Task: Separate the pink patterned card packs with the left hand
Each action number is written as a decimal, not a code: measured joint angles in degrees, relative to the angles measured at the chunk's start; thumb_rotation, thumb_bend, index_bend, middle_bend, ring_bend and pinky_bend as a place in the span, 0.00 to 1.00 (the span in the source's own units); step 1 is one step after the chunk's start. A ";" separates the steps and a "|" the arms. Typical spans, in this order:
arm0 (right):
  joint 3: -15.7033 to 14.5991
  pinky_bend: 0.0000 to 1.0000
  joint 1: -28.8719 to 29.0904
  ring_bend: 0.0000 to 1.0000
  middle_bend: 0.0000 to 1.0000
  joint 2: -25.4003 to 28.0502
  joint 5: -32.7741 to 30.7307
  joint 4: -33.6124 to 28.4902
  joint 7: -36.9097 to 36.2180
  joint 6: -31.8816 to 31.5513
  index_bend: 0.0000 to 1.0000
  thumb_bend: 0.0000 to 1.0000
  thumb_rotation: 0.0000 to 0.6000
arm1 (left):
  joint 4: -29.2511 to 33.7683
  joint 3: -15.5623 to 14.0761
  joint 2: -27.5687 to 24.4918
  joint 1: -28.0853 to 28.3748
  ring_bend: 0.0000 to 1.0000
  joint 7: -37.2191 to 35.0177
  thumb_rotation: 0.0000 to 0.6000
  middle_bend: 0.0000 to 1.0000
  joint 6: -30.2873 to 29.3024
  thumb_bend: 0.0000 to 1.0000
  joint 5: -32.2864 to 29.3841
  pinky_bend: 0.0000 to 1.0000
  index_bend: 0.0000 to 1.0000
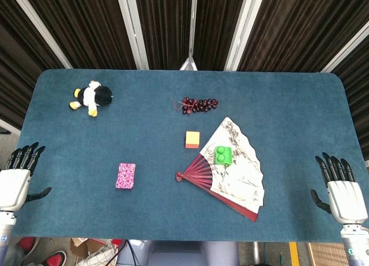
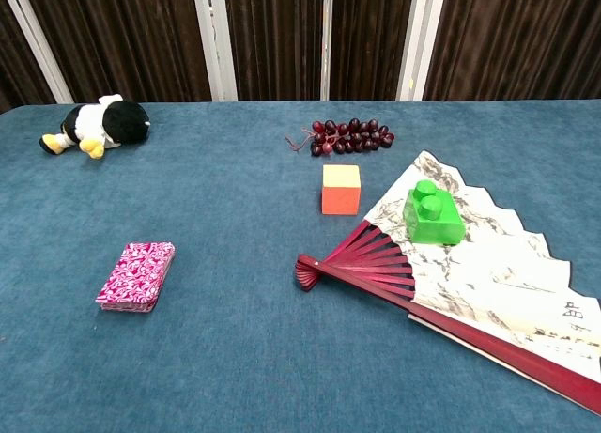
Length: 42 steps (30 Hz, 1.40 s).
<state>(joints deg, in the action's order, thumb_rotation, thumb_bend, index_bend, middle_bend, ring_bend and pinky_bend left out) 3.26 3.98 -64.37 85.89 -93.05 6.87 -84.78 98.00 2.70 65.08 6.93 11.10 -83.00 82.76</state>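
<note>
The pink patterned card packs (image 1: 125, 175) lie stacked on the blue table, left of centre; the chest view shows the stack (image 2: 137, 276) flat and untouched. My left hand (image 1: 17, 179) hangs off the table's left front edge, fingers spread, holding nothing, well to the left of the packs. My right hand (image 1: 340, 188) sits at the right front edge, also spread and empty. Neither hand appears in the chest view.
A penguin plush (image 1: 91, 97) lies at the back left. A grape bunch (image 1: 197, 105) sits at back centre. An orange block (image 1: 192, 139) stands near an unfolded paper fan (image 1: 239, 173) with a green brick (image 1: 223, 154) on it.
</note>
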 measured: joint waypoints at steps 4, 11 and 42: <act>-0.01 0.05 0.01 0.00 0.00 -0.02 -0.05 -0.05 0.05 0.07 0.00 0.37 1.00 | 0.08 -0.05 -0.08 0.04 0.00 0.09 1.00 0.00 0.33 0.09 -0.30 0.00 0.00; 0.07 0.05 0.04 0.00 0.00 -0.01 -0.17 -0.19 0.11 0.09 0.00 0.37 1.00 | 0.51 -0.24 -0.26 0.17 0.00 0.22 1.00 0.00 0.92 0.09 -0.38 0.00 0.00; 0.09 0.05 0.37 0.00 0.00 0.33 -0.20 -0.31 -1.90 0.77 0.00 0.37 1.00 | 10.39 4.10 14.78 25.39 0.00 36.95 1.00 0.00 19.78 0.13 -40.81 0.00 0.14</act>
<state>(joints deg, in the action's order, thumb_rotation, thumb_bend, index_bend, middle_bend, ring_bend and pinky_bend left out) 3.35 4.36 -64.05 85.68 -93.35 4.97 -84.02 108.39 6.80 79.86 32.32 48.05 -63.22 41.96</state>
